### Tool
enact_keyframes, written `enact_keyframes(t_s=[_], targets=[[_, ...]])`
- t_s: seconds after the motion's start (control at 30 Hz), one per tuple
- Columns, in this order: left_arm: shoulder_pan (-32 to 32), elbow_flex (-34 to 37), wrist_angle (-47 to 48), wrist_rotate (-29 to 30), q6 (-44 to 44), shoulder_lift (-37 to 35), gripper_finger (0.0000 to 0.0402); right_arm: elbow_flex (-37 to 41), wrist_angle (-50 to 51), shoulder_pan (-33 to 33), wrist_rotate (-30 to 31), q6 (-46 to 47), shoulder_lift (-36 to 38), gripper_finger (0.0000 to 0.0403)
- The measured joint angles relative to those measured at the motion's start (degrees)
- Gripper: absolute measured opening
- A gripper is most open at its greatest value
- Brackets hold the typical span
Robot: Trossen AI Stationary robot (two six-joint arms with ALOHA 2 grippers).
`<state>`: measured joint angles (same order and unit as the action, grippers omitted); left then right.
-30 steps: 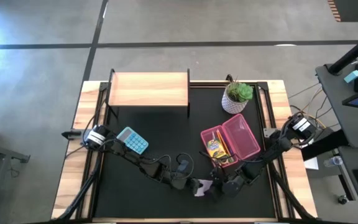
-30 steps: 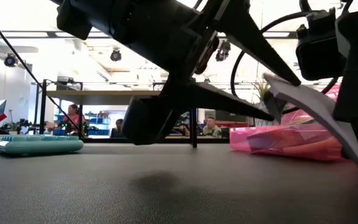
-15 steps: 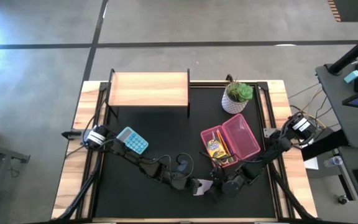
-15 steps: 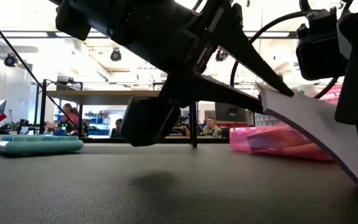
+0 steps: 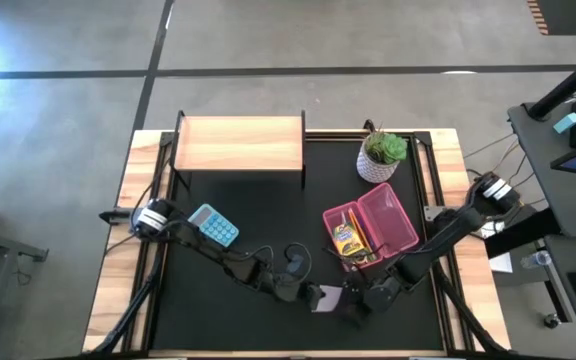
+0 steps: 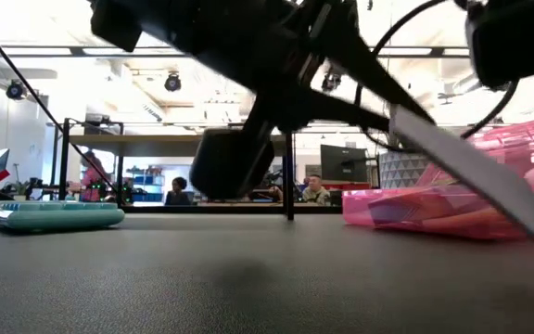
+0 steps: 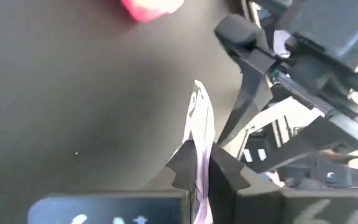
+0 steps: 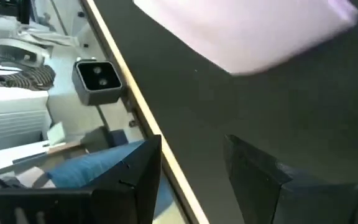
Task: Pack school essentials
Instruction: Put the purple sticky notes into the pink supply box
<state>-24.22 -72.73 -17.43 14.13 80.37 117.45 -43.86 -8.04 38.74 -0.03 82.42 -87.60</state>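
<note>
The pale lilac note pad (image 5: 328,298) hangs above the black mat near the table's front edge, right of centre. My left gripper (image 5: 313,295) reaches in from the left and is shut on it. The pad shows edge-on in the left wrist view (image 7: 199,118) and as a slanted sheet in the low view (image 6: 471,167). My right gripper (image 5: 361,298) stands just right of the pad, open (image 8: 192,140), with nothing between its fingers. The pad (image 8: 247,31) lies ahead of it. The yellow crayon box (image 5: 346,240) lies in the pink case (image 5: 393,222). My left gripper pinches the note pad by its near edge (image 7: 199,155) between its two fingers. The fingers come from the table's left, slanting slightly down. The pad sticks out beyond the fingertips, slopes down toward its far corner (image 6: 531,230), and is lifted clear of the mat.
The open pink case sits right behind the grippers. A potted plant (image 5: 380,155) stands at the far right, a wooden shelf (image 5: 238,145) at the far left, and a teal calculator (image 5: 213,226) at the left. People sit in the room beyond the table.
My left gripper has shut on the note pad's edge without shifting. My right gripper has risen slightly and is still just right of the pad. The pad stays tilted and off the mat, now held by the left gripper alone.
</note>
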Motion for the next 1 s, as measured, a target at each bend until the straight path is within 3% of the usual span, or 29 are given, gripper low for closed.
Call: enact_keyframes(t_s=[0.2,0.37,0.5,0.73,1.0], targets=[[3.32,-0.09,-0.13,1.61,-4.88,-3.56,0.0002,0.0,12.57,-0.02,0.74,-1.08,11.76,0.0163],[7.88,-0.39,-0.19,2.79,-8.09,-5.49,0.0002,0.0,22.1,0.11,9.96,-2.2,21.6,0.016],[11.47,-0.39,-0.63,4.32,-8.78,-5.75,0.0002,0.0,27.65,-0.4,13.95,-3.98,26.6,0.0161],[15.71,-0.42,-2.96,5.83,-8.76,-5.86,0.0002,0.0,40.34,-3.76,17.99,-6.01,31.37,0.016],[18.13,-1.38,-3.34,7.34,-7.19,-3.82,0.0002,0.02,51.26,-13.02,18.11,-8.91,31.58,0.0158]])
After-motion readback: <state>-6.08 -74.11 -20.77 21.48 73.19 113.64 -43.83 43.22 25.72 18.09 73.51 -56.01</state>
